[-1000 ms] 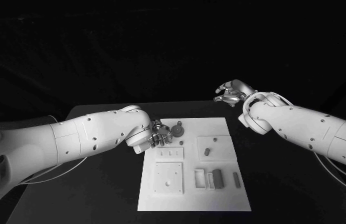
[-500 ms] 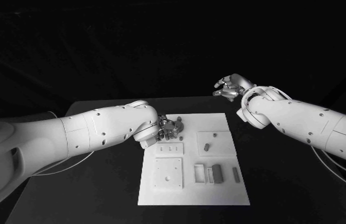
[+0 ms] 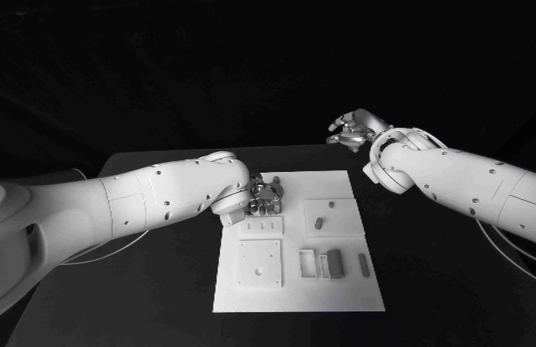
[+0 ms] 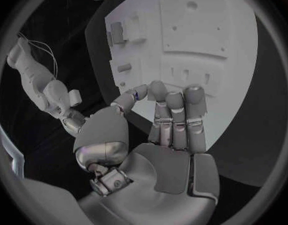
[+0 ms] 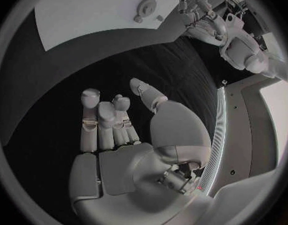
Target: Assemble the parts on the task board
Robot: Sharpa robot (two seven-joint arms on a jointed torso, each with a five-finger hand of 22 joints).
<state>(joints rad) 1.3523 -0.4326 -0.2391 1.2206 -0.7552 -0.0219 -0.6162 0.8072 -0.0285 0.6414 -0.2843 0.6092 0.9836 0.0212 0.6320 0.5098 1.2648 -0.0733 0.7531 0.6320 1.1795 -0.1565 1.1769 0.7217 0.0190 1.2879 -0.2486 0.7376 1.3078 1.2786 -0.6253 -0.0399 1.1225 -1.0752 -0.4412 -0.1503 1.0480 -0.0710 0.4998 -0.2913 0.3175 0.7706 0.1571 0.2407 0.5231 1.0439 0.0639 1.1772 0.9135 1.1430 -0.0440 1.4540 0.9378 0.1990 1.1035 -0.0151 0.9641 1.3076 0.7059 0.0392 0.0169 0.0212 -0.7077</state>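
The white task board (image 3: 300,293) lies in the middle of the black table. My left hand (image 3: 263,194) hovers at its far left corner, fingers half curled, and I see nothing in them (image 4: 175,112). In the right wrist view a round grey gear part (image 5: 145,7) stands on the board right beside that hand (image 5: 203,17). A small grey part (image 3: 318,223) sits on a raised square. Two grey parts (image 3: 334,263) (image 3: 363,263) lie flat near the board's right side. My right hand (image 3: 355,132) is raised beyond the table's far right edge, holding nothing (image 5: 113,120).
A plate with three slots (image 3: 262,227) and a square plate with a hole (image 3: 259,263) occupy the board's left half. Bare black table (image 3: 146,285) runs along both sides of the board.
My left hand has moved a little at the board's far left corner and now partly hides the gear in the head view. The right hand has barely moved.
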